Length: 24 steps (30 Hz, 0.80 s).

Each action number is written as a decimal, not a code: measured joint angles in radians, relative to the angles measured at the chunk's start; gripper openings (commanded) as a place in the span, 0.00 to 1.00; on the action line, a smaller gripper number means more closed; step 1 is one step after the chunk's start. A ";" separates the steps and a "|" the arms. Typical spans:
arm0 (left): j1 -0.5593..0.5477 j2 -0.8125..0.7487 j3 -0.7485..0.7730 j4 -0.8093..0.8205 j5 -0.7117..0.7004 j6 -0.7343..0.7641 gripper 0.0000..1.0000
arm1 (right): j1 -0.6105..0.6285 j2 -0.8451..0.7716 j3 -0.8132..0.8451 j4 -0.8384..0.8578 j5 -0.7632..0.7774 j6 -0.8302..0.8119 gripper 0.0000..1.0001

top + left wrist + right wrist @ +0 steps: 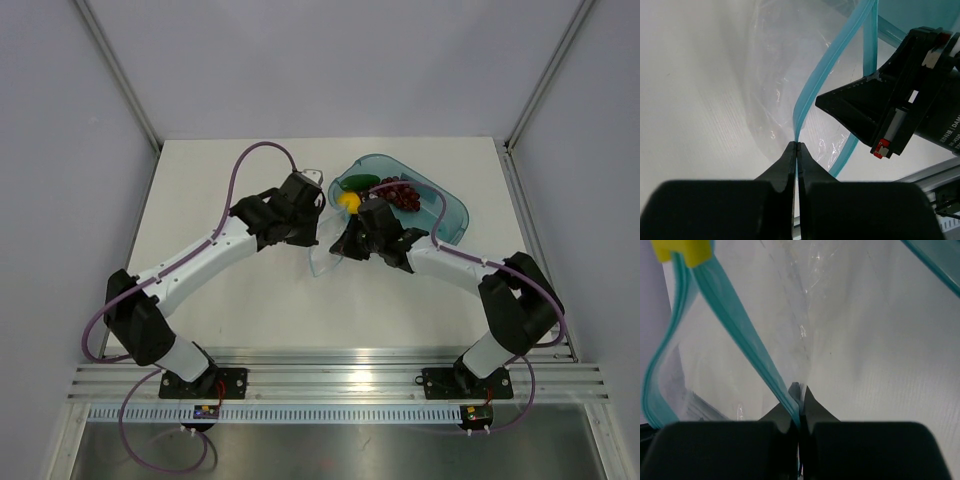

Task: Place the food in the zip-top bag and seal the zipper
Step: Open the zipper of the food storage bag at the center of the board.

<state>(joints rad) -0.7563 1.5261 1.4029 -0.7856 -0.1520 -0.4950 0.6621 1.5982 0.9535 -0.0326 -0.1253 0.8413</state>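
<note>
Out at mid-table, just in front of the teal tray, you've got both arms on the zip-top bag. Your left gripper is pinched together on the zipper, with the blue strip running straight out from its tips. Your right gripper is closed on the blue strip too, at another spot. So the bag is held at its rim from both sides, and the mouth looks parted between them.

Nothing is inside it. The lemon, the grapes and the green cucumber-like vegetable all sit in the tray. By my reading, loading and sealing are both ahead of you.

The overhead view gives you the food and the tray, but it hides both pinches under the wrists. The wrist views show each grip crisply, and the left one catches the right gripper alongside. Neither wrist view shows the grapes or the vegetable.
</note>
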 measured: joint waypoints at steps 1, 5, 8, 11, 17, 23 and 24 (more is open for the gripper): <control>0.000 -0.002 0.000 -0.002 0.001 0.000 0.14 | 0.000 0.000 0.009 -0.011 0.004 -0.001 0.00; 0.000 -0.003 0.000 -0.007 0.018 0.010 0.68 | 0.010 -0.003 0.058 -0.068 0.032 -0.009 0.00; 0.000 -0.003 0.000 -0.007 0.024 0.003 0.76 | 0.022 -0.008 0.093 -0.107 0.049 -0.014 0.00; -0.003 -0.003 0.000 -0.007 0.025 0.000 0.72 | 0.027 -0.013 0.114 -0.138 0.061 -0.015 0.00; -0.013 -0.001 0.000 -0.006 0.023 -0.001 0.52 | 0.028 -0.013 0.120 -0.183 0.065 -0.015 0.00; -0.016 0.031 0.000 0.008 0.020 0.005 0.42 | 0.028 -0.016 0.119 -0.199 0.061 -0.015 0.00; -0.016 0.040 0.000 0.014 0.019 0.006 0.42 | 0.029 -0.019 0.119 -0.201 0.061 -0.015 0.00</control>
<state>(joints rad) -0.7719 1.5665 1.4029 -0.7715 -0.1326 -0.4889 0.6907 1.5795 1.0729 -0.2333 -0.0643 0.8265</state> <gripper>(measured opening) 0.419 0.010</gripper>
